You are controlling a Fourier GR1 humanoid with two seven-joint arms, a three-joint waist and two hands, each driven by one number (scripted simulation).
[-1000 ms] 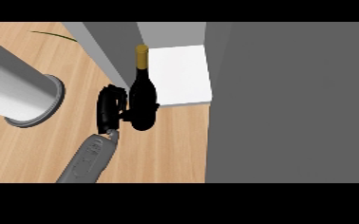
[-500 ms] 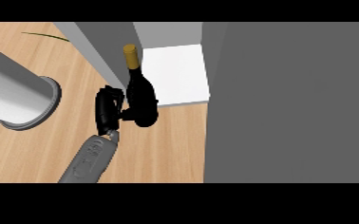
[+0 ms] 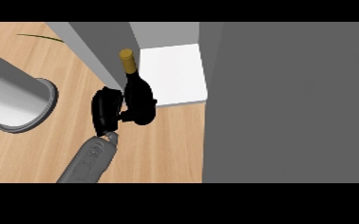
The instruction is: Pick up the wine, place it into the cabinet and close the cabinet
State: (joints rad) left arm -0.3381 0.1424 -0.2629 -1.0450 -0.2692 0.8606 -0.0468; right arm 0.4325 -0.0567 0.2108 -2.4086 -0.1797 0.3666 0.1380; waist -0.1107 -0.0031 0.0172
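Curled around the lower body of the wine bottle (image 3: pixel 138 99), my left hand (image 3: pixel 107 110) shows at the end of its grey forearm (image 3: pixel 88 160), which comes in from the lower edge of the head view and slants up to the right over the wooden counter (image 3: pixel 161 147). Its black fingers wrap the bottle's dark base from the left side, so the glass sits just right of the palm and touches it.

Compared with half a second ago, the bottle leans a little more to the left in the view, where before it stood straighter and its gold-capped neck (image 3: pixel 127 60) pointed almost directly away from me. The hand has shifted only a touch and keeps its hold.

From the hand outward, the bottle's body overlaps the near left corner of the white cabinet shelf (image 3: pixel 175 76), while the neck runs along the grey edge of the cabinet's left wall (image 3: pixel 105 52). I cannot tell whether the base rests on the shelf or hangs above it.

Beside the shelf, to the right, a broad grey cabinet panel (image 3: pixel 280 104) fills the view from top to bottom. At the far left edge, well apart from the hand, lies a large grey cylinder (image 3: pixel 21 104) with a pale round opening. My right hand does not show.
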